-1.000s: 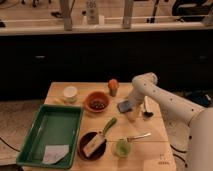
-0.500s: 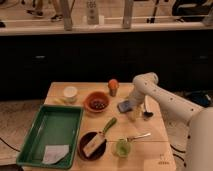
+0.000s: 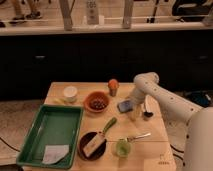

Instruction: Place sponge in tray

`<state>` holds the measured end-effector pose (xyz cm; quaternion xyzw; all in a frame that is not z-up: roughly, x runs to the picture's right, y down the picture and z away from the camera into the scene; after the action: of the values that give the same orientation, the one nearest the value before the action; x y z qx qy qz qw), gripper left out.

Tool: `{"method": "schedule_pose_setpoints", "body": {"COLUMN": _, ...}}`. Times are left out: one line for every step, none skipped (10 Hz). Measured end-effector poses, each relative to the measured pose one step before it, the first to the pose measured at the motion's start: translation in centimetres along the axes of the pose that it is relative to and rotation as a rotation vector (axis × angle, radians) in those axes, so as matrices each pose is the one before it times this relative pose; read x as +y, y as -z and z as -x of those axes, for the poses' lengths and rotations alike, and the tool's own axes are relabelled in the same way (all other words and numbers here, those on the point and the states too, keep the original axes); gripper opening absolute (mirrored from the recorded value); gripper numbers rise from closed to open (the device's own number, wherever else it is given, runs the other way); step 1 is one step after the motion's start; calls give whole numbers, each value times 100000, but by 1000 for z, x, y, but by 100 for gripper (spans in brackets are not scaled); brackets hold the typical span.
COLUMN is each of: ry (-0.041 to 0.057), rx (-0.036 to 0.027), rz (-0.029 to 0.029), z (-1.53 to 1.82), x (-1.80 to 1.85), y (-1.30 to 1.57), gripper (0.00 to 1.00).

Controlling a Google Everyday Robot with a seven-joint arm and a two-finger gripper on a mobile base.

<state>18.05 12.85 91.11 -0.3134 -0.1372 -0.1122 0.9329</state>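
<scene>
The sponge [image 3: 124, 105], a small blue-grey pad, lies on the wooden table right of the orange-brown bowl. My gripper [image 3: 134, 109] hangs from the white arm that reaches in from the right. It points down just to the right of the sponge, close to it or touching it, and stands open. The sponge rests on the table, not lifted. At the table's left front lies the big green tray [image 3: 50, 129], well left of the gripper, with a white cloth [image 3: 55, 154] in its near corner.
An orange-brown bowl [image 3: 96, 102], a white cup [image 3: 70, 93] and an orange item [image 3: 113, 86] stand at the back. A dark bowl with a tan block [image 3: 92, 145], a green-handled utensil [image 3: 107, 125], a green cup [image 3: 122, 147] and a silver utensil [image 3: 137, 136] fill the front, and a black scoop [image 3: 147, 114] is just right of the gripper.
</scene>
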Motion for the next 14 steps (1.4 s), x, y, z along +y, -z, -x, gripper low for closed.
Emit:
{"method": "schedule_pose_setpoints", "body": {"ry": 69, "rx": -319, "rz": 196, "z": 21, "x": -11, "y": -62, "gripper": 80}}
{"method": "schedule_pose_setpoints", "body": {"ry": 25, "rx": -164, "rz": -17, "z": 4, "x": -57, "y": -36, "gripper": 80}}
{"method": "schedule_pose_setpoints", "body": {"ry": -2, "rx": -170, "rz": 54, "z": 8, "x": -42, "y": -45, "gripper": 80}}
{"method": "schedule_pose_setpoints", "body": {"ry": -151, "rx": -357, "rz": 534, "z": -19, "x": 31, "y": -83, "gripper": 80}}
{"method": "schedule_pose_setpoints", "body": {"ry": -5, "rx": -180, "rz": 182, "z": 3, "x": -43, "y": -39, "gripper": 80}}
{"method": "schedule_pose_setpoints", "body": {"ry": -42, "rx": -191, "rz": 253, "z": -9, "x": -21, "y": -45, "gripper": 80}}
{"method": "schedule_pose_setpoints", "body": {"ry": -136, "rx": -217, "rz": 160, "z": -7, "x": -5, "y": -21, "gripper": 80}}
{"method": "schedule_pose_setpoints", "body": {"ry": -175, "rx": -188, "rz": 235, "z": -42, "x": -26, "y": -62, "gripper": 80}}
{"method": "schedule_pose_setpoints", "body": {"ry": -101, "rx": -128, "rz": 394, "z": -32, "x": 6, "y": -42, "gripper": 80}}
{"method": "schedule_pose_setpoints", "body": {"ry": -71, "rx": -149, "rz": 239, "z": -25, "x": -1, "y": -41, "gripper": 80}}
{"method": "schedule_pose_setpoints", "body": {"ry": -189, "rx": -267, "rz": 149, "z": -49, "x": -64, "y": -36, "gripper": 80}}
{"method": "schedule_pose_setpoints", "body": {"ry": -130, "rx": -81, "rz": 208, "z": -41, "x": 16, "y": -16, "gripper": 80}}
{"method": "schedule_pose_setpoints", "body": {"ry": -208, "rx": -126, "rz": 226, "z": -56, "x": 24, "y": -18, "gripper": 80}}
{"method": "schedule_pose_setpoints", "body": {"ry": -192, "rx": -181, "rz": 141, "z": -43, "x": -28, "y": -20, "gripper": 80}}
